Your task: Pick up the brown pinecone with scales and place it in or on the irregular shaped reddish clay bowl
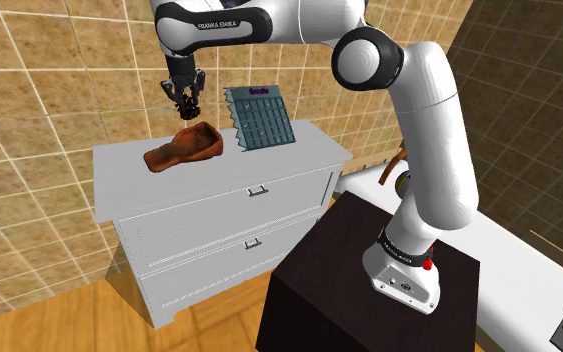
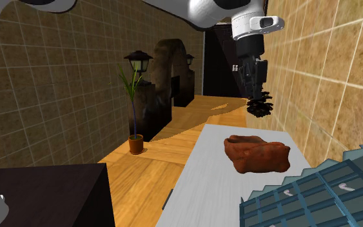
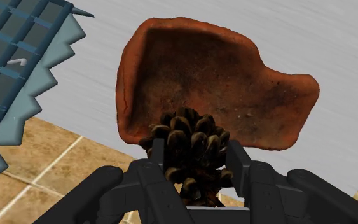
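Item: pinecone, brown, scaled; clamped between the fingers of the black gripper; hangs in the shoulder view's upper left, above the reddish clay bowl and apart from it; bowl rests on the white dresser. Risk: the cone seems nearer the bowl's edge than its hollow; released here, it may strike the rim and roll off across the dresser top.

The bowl looks like rough, matt reddish clay, the pinecone woody and scaly, the worktop smooth, pale and faintly streaked.
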### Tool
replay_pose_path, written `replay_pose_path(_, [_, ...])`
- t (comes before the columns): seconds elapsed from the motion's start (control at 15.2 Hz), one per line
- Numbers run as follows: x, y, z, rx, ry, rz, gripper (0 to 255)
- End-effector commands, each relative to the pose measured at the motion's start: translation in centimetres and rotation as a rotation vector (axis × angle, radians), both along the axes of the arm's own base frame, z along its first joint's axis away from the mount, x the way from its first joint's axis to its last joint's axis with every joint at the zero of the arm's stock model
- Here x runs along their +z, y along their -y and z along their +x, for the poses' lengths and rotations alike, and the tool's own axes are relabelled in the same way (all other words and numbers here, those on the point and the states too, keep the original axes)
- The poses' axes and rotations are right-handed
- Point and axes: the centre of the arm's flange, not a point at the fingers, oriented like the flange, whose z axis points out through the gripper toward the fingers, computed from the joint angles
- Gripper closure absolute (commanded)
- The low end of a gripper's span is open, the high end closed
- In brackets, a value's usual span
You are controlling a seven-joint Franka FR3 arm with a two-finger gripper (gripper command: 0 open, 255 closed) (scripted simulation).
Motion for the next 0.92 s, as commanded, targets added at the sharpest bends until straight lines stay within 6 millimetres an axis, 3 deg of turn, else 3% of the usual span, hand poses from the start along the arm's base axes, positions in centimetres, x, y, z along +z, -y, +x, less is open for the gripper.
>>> replay_pose_path(0.0, [-0.8,-0.3,0.7,-0.001,0.0,0.0,255])
replay_pose_path(0.86, [-7.2,-0.3,0.7,-0.001,0.0,0.0,255])
